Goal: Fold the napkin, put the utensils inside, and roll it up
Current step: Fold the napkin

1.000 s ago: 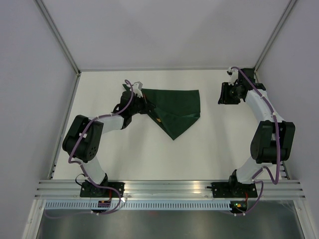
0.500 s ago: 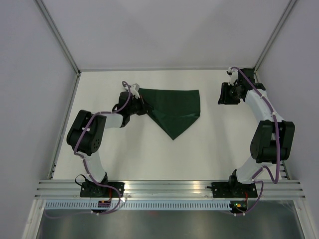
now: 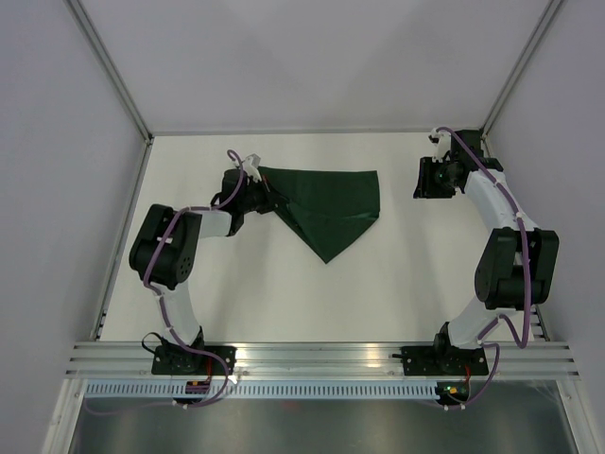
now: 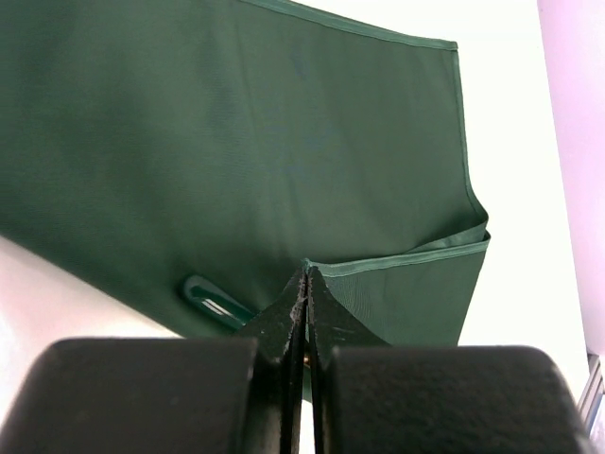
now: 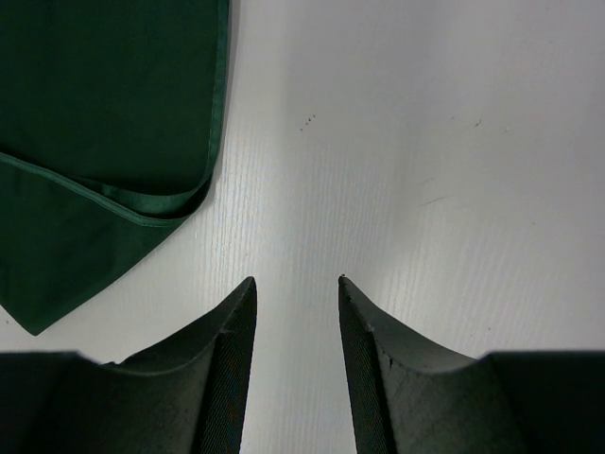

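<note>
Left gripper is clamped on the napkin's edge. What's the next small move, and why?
Probably open the left gripper to let go of the pinched hem and back off to the left. The cloth already lies folded into a layered point. A slim dark end, likely the knife, peeps from under its edge. The right gripper hangs open over bare table.

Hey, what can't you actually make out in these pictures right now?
Knife: seen in no view; the napkin may cover it.
Glossy sliver at the napkin's edge, left wrist view: too small to identify.
Napkin's left part, right wrist view: cut off by the frame edge.
</note>
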`<state>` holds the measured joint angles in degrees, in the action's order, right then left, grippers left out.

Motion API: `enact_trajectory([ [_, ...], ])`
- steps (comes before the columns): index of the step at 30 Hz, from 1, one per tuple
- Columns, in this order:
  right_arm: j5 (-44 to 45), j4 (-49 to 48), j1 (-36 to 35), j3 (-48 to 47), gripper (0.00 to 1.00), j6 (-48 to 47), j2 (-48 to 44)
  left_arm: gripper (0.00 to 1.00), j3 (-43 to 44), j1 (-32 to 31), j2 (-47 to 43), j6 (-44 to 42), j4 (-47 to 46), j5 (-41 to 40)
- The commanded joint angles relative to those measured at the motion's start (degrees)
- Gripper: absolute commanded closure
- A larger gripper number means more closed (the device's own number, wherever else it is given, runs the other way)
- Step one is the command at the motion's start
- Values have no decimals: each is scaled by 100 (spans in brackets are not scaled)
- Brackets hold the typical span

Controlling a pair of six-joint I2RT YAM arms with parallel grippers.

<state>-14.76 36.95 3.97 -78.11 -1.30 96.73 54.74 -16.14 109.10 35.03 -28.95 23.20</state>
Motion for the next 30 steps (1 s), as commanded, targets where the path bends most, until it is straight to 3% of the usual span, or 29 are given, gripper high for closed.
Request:
enact_trajectory([
  [1, 35, -100, -28, 50, 54, -10, 39, 98, 204, 102, 103, 233, -243, 211],
  [13, 26, -109, -19, 85, 54, -28, 22, 97, 186, 182, 314, 286, -304, 264],
  [19, 35, -126, -27, 120, 54, -37, 4, 92, 195, 225, 340, 321, -313, 264],
  [30, 17, -144, -19, 138, 54, -28, 4, 68, 107, 410, -20, 312, -278, 211],
])
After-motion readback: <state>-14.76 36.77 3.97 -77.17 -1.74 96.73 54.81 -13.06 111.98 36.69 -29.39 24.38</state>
